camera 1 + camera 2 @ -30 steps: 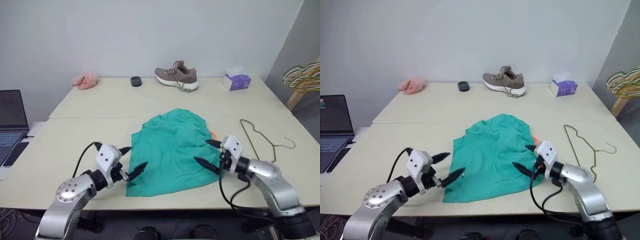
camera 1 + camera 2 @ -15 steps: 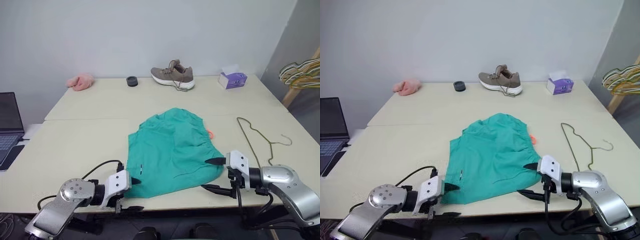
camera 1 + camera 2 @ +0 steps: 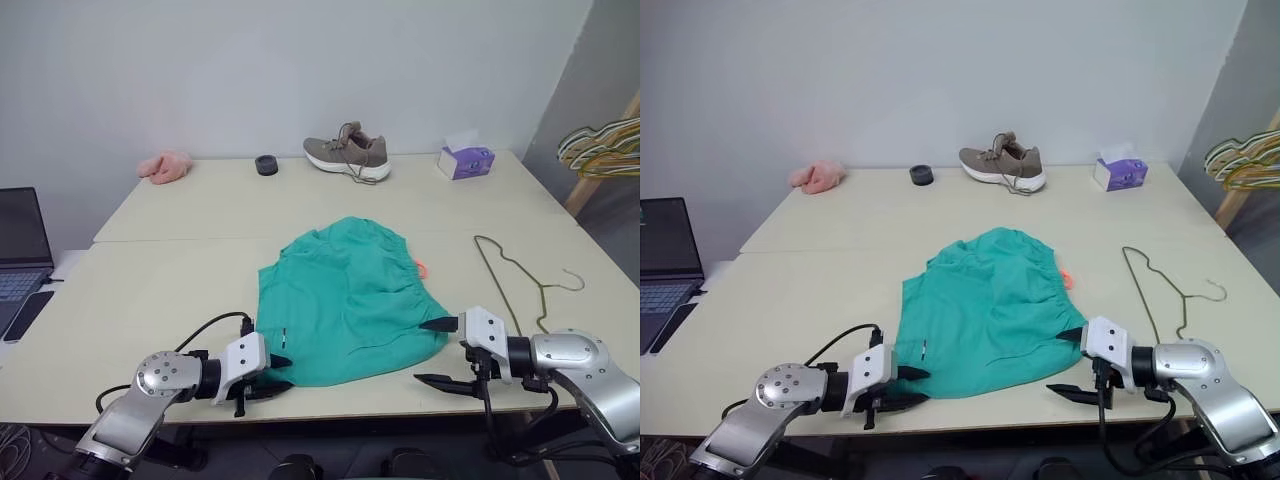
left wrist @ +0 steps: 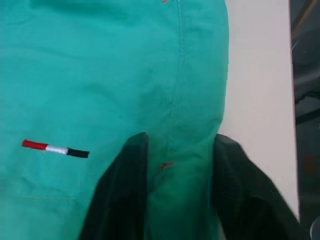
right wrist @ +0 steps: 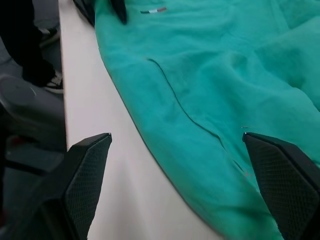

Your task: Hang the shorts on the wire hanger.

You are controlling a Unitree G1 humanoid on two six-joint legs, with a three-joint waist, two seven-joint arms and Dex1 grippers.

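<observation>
The shorts (image 3: 347, 300) lie flat in the lower middle of the frame, on the near half of the bench (image 3: 150, 300). They run from the gathered waistband, on the right, across to the hems on the left.

My left pincer (image 3: 275, 374) sits at the lower left corner of the cloth. In my left wrist view the two black fingers (image 4: 122, 195) stand narrow with a fold of green hem between them, so I judge that I am pinching that corner, though the grip may not be fully set.

My right pincer (image 3: 437, 352) is at the lower right corner of the shorts, jaws spread wide, one finger above the cloth edge and one below at the bench lip, gripping nothing. The cloth edge lies straight ahead of it, between the tips.

The wire hanger (image 3: 515, 283) lies flat at the right of the frame, well apart from the shorts and nearer my right arm, its hook curling toward the right edge.

The coming move turns on the right corner: I judge my right pincer needs to close on that edge, so both corners can be lifted together.

Bare bench is open to the left of the shorts and between them and the hanger. The shoe (image 3: 348, 156) and tissue box (image 3: 465, 160) stand far back, out of the way.
</observation>
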